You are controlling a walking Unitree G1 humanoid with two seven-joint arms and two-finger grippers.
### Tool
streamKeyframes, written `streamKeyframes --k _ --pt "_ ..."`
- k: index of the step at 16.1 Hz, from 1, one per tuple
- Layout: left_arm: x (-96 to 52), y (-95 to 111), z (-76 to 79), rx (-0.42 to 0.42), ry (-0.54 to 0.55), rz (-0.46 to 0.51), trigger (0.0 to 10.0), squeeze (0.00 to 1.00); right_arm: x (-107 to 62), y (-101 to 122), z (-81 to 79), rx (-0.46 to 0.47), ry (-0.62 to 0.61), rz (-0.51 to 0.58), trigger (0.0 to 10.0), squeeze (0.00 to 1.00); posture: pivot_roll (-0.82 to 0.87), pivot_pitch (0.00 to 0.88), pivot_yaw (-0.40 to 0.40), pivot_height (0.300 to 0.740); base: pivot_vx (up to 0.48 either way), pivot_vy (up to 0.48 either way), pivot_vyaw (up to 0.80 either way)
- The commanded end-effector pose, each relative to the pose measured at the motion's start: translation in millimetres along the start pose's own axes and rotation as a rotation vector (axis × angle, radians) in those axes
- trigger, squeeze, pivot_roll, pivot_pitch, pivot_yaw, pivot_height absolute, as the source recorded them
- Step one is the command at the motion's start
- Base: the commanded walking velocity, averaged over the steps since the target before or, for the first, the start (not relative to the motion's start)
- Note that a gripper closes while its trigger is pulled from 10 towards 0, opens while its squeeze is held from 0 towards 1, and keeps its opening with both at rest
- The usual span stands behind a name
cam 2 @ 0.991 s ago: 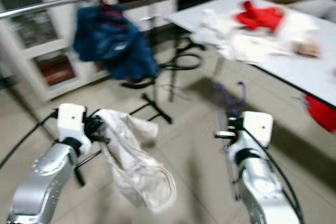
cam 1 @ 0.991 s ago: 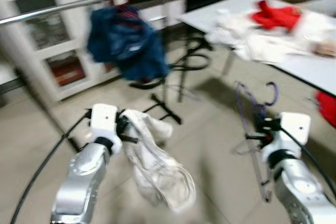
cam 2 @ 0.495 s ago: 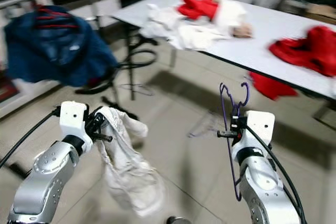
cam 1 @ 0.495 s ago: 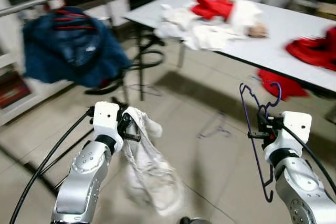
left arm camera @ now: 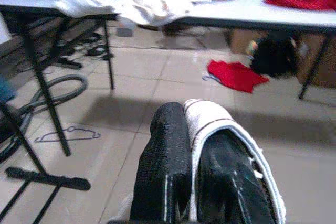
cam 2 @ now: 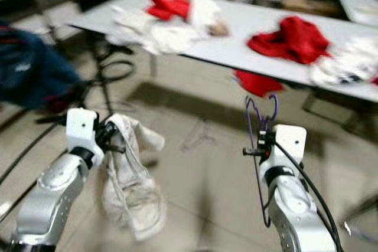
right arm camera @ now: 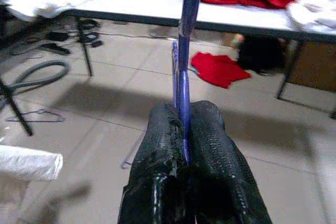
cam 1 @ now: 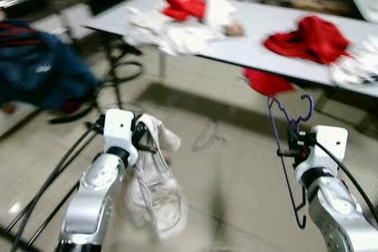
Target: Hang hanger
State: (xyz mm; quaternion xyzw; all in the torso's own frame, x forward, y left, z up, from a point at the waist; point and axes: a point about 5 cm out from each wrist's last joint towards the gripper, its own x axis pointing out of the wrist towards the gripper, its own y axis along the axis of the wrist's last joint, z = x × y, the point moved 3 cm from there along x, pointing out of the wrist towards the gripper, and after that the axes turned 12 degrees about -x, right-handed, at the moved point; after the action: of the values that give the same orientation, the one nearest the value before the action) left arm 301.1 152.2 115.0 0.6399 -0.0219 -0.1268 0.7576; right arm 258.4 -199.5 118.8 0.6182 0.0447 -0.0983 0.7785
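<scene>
The right hand (cam 1: 293,143) clenches a purple hanger (cam 1: 287,157) upright above the tiled floor while the left hand (cam 1: 140,136) grips a white garment (cam 1: 155,184), hanging apparently not yet done, counter (cam 1: 283,22) of clothes beyond.

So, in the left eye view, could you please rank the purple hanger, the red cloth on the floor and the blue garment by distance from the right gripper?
1. Purple hanger: held in the right gripper.
2. Red cloth: on the floor, under the table.
3. Blue garment: far left.
</scene>
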Motion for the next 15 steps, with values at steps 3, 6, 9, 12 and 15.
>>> streamKeyframes --k 3,6,9,12,15 --pt "2.9 14.9 7.4 0.001 -0.043 0.069 10.0 0.0 1.4 3.0 -0.6 -0.016 -0.005 0.018 10.0 0.0 -0.12 0.0 0.02 0.74 0.172 0.0 -0.14" --pt "4.0 17.0 5.8 -0.011 -0.048 0.074 10.0 0.0 1.0 3.7 -3.1 -0.018 0.0 0.026 10.0 0.0 -0.12 0.0 0.023 0.74 0.358 0.0 0.0" --pt "6.2 18.8 3.7 -0.01 -0.051 0.078 10.0 0.0 0.9 4.9 -4.5 -0.011 0.008 0.038 10.0 0.0 -0.12 0.0 0.029 0.74 0.389 0.0 0.0" --pt "7.2 16.0 4.2 -0.004 -0.043 0.069 10.0 0.0 0.9 4.5 -5.2 -0.015 0.009 0.041 10.0 0.0 -0.12 0.0 0.034 0.74 0.214 0.0 0.0" --pt "7.9 15.0 4.8 0.001 -0.042 0.072 10.0 0.0 0.8 4.5 -5.0 -0.022 0.008 0.042 10.0 0.0 -0.12 0.0 0.034 0.74 0.0 0.0 0.0"
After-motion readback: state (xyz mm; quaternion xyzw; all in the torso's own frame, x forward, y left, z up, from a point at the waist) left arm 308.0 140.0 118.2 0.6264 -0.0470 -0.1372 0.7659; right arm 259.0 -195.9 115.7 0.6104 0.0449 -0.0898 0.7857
